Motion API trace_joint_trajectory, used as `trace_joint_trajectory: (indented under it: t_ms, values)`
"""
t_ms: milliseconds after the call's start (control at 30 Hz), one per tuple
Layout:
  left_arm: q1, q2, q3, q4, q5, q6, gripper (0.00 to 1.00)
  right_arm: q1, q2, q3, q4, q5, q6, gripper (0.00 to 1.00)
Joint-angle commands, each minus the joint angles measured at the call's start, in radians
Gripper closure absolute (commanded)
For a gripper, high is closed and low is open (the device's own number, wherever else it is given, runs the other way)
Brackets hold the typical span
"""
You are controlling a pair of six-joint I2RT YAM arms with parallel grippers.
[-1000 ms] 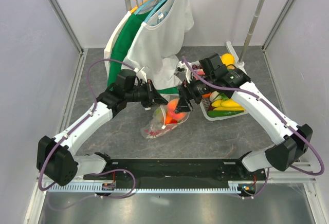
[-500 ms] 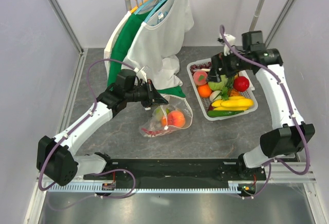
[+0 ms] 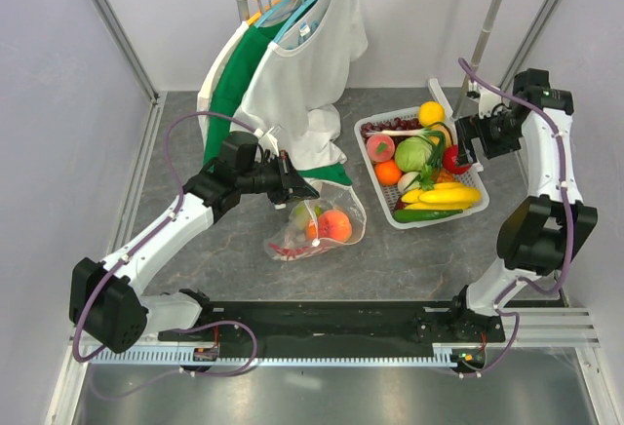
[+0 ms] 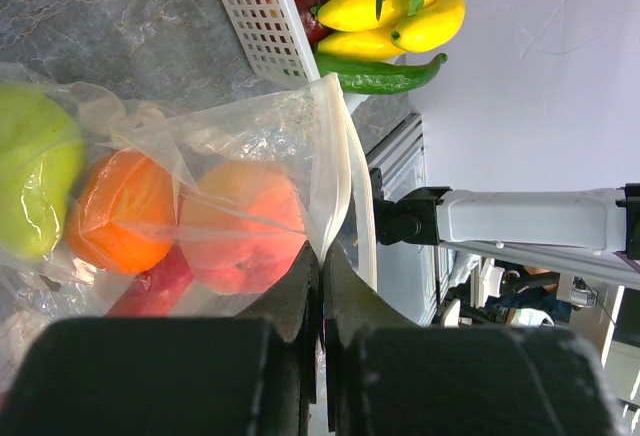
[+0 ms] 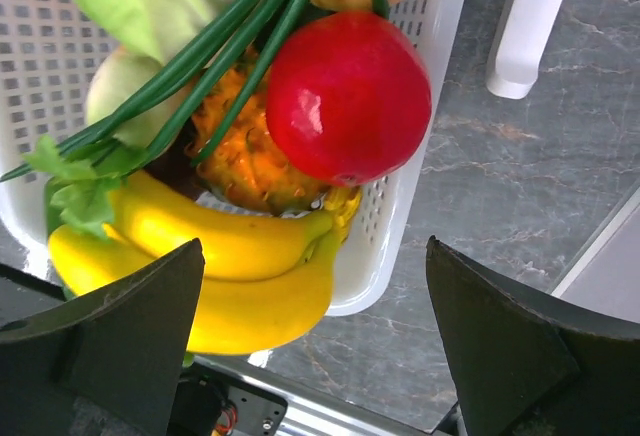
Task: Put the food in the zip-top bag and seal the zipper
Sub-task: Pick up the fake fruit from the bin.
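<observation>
swinging back from bag point(image 3: 317, 225) to basket point(image 3: 389, 212), the right gripper point(image 5: 310, 256) hangs open over a red fruit point(image 5: 348, 96), likely the next pick; the left gripper point(image 4: 320, 256) keeps the bag mouth pinched.

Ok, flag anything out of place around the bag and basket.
Nothing spilled or damaged. The bag slumps on the table, its mouth edge pinched in the left gripper and unsealed; other food sits inside the basket.
</observation>
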Motion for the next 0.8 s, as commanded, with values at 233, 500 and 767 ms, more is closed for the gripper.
trace_joint_trajectory:
  t_ms: [233, 500, 767]
  values:
    - [0.005, -0.014, 0.009, 0.025, 0.004, -0.017, 0.98, 0.047, 0.093, -0.022, 0.149, 0.067, 0.045, 0.02]
    - [0.005, -0.009, 0.006, 0.025, 0.004, -0.02, 0.98, 0.064, 0.113, -0.074, 0.233, 0.078, 0.049, 0.05]
    - [0.005, -0.008, 0.018, 0.016, 0.001, -0.014, 0.98, 0.073, 0.107, -0.1, 0.261, 0.085, 0.054, 0.24]
